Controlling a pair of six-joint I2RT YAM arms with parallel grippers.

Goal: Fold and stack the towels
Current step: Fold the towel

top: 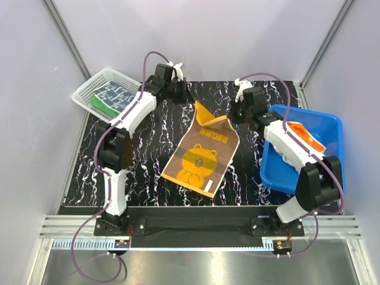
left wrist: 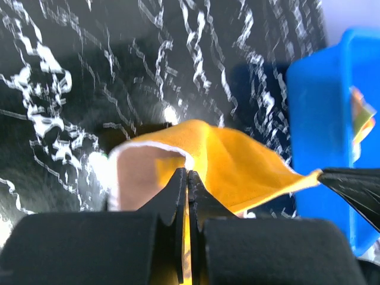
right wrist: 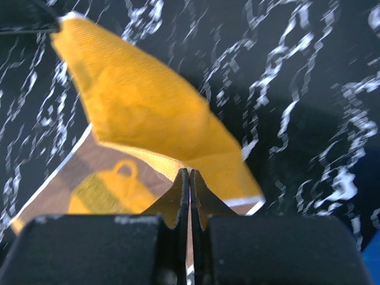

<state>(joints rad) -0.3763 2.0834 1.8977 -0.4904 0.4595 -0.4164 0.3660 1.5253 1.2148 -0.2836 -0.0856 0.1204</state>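
Lit brightly and evenly from overhead in the top view, sharp to the corners, faint soft shadows on the table [top: 148, 154]. Smeared by motion blur in both wrist views, white veins streaked; in the left one, small glare spot just beyond the yellow towel [left wrist: 237, 166].

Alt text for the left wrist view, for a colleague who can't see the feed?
The left gripper is shut on the edge of the yellow cloth towel, which tents up off the black marbled table. A blue plastic tub sits at right.
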